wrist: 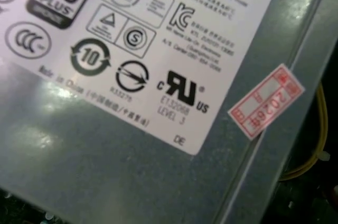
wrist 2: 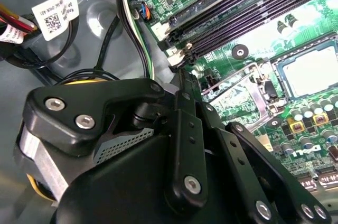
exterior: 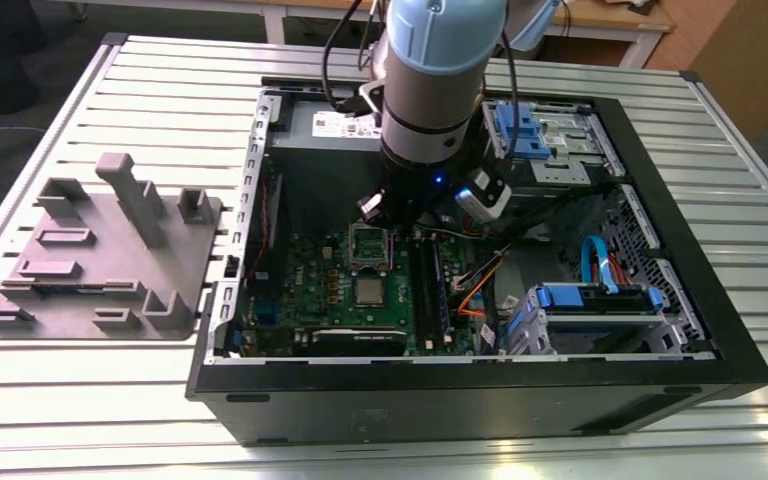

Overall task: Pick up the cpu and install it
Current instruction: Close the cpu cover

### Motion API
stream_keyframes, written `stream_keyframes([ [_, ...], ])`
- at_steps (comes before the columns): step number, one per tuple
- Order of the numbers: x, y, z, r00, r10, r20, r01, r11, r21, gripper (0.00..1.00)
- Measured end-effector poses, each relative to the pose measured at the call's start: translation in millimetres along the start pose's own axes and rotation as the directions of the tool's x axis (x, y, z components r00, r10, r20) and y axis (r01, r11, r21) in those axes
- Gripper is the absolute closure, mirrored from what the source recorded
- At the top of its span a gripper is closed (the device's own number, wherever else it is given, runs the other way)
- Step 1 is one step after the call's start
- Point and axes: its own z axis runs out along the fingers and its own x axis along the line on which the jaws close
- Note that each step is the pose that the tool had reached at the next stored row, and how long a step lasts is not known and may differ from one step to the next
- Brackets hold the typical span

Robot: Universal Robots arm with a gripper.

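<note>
From where I sit, the pick-up part looks done. The cpu point(exterior: 373, 291), a small flat square chip with a silvery-grey top and a pale rim, lies flat in its socket on the green motherboard point(exterior: 311, 290) inside the open black computer case point(exterior: 491, 395). In the second wrist view the same chip point(wrist 2: 312, 71) sits level inside its dark surround, with no corner visibly raised. The rectangular metal socket frame point(exterior: 368, 243) stands upright just behind it, so I judge the install to be at its seating stage, with the chip in place but not clamped.

The black claw point(wrist 2: 182, 73) hangs over the board beside the long black memory slots point(wrist 2: 237, 15), apart from the chip. It is fully shut, and it has hold of nothing. The first wrist view looks at the grey metal power-supply housing point(wrist: 132, 171) with its white label.

Any further move here calls for care. Bundled cables point(wrist 2: 132, 39) run close beside the claw, the upright frame is near, and the chip must not be nudged out of square. The grey moulded plastic fixture plate point(exterior: 91, 260) lies on the slatted metal table point(exterior: 117, 420) at the exterior view's left, well apart from the case.
</note>
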Motion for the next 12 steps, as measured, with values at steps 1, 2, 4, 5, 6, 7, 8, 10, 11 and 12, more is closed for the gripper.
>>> stream_keyframes([
  [1, 0.1, -0.1, -0.2, 1.0000, 0.000, 0.0015, 0.000, 1.0000, 0.0008, 0.89],
  [2, 0.4, -0.1, -0.3, 1.0000, 0.000, 0.0033, 0.000, 1.0000, 0.0020, 0.89],
  [4, 0.5, -0.3, -0.4, 1.0000, -0.001, 0.0045, 0.001, 1.0000, 0.0027, 0.89],
  [5, 0.5, -0.3, -0.3, 1.0000, -0.001, 0.0046, 0.001, 1.0000, 0.0027, 0.89],
  [6, 0.5, -0.3, -0.4, 1.0000, -0.001, 0.0047, 0.001, 1.0000, 0.0027, 0.89],
  [7, 0.6, -0.4, -0.4, 1.0000, -0.001, 0.0046, 0.001, 1.0000, 0.0027, 0.89],
  [8, 0.6, -0.4, -0.4, 1.0000, -0.001, 0.0046, 0.001, 1.0000, 0.0027, 0.89],
  [10, 0.9, -0.2, -0.4, 1.0000, -0.001, 0.0047, 0.001, 1.0000, 0.0028, 0.89],
  [11, 1.2, 0.0, -0.4, 1.0000, -0.001, 0.0047, 0.001, 1.0000, 0.0027, 0.89],
  [12, 1.7, 0.2, -0.4, 1.0000, -0.001, 0.0047, 0.001, 1.0000, 0.0026, 0.89],
])
